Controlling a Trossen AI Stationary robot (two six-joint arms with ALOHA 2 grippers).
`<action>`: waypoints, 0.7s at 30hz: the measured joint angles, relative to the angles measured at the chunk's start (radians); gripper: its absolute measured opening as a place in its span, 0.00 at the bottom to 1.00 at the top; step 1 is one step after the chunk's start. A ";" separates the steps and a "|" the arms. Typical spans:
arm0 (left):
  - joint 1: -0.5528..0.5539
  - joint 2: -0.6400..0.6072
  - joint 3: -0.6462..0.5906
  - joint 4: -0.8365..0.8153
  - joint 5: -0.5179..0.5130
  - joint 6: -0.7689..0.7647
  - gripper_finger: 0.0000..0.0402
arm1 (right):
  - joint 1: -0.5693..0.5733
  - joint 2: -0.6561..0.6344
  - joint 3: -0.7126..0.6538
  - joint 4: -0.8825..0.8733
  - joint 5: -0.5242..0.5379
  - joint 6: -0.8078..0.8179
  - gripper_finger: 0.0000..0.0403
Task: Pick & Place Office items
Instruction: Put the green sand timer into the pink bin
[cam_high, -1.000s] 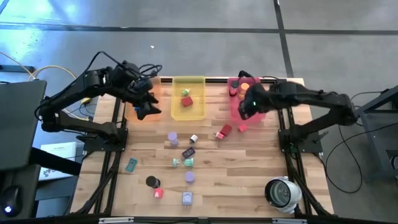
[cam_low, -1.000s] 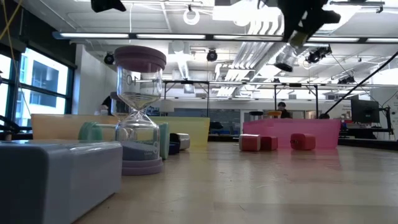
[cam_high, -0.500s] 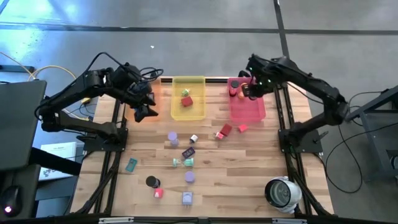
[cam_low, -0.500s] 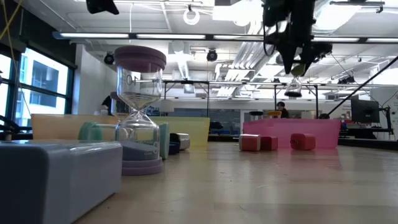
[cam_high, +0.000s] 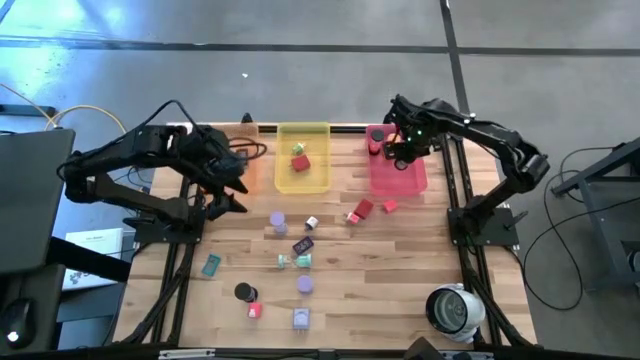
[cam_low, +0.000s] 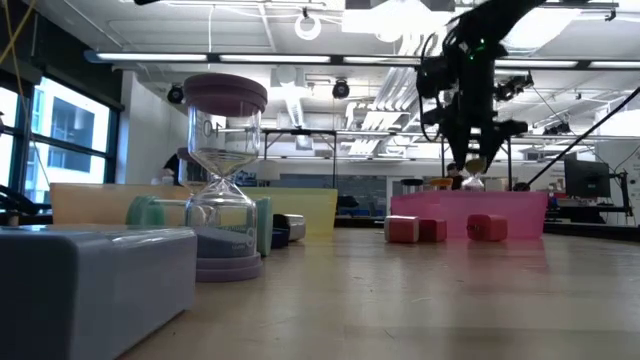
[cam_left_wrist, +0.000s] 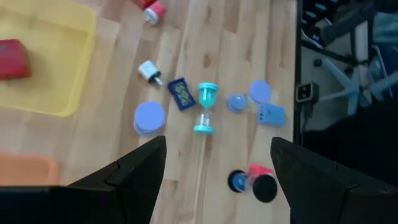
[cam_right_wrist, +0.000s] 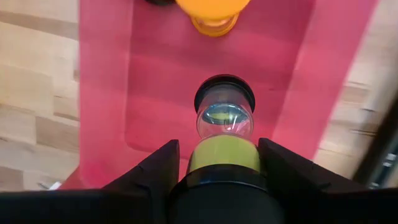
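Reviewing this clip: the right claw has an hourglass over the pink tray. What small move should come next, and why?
Probably lower a little, then release. The right claw grips a black-capped hourglass hanging above the pink tray, clear of the orange piece already inside. In the low view it hangs near the tray's rim, so a short descent should avoid a drop.

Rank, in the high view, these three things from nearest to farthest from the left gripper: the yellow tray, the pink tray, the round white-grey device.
From the left gripper, near the table's left edge:
1. Yellow tray, just to its right, at the far edge.
2. Pink tray, further right, beyond the yellow one.
3. White-grey device, at the near right corner, diagonally across the table.
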 joint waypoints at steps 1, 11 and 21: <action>-0.013 0.000 0.000 0.000 -0.005 0.000 0.70 | -0.002 0.000 -0.019 0.018 0.001 0.000 0.47; -0.079 0.000 0.000 0.061 -0.023 0.023 0.70 | -0.026 0.014 -0.166 0.163 -0.006 0.025 0.47; -0.083 0.000 0.000 0.065 -0.022 0.019 0.70 | -0.025 0.037 -0.189 0.228 -0.036 0.002 0.53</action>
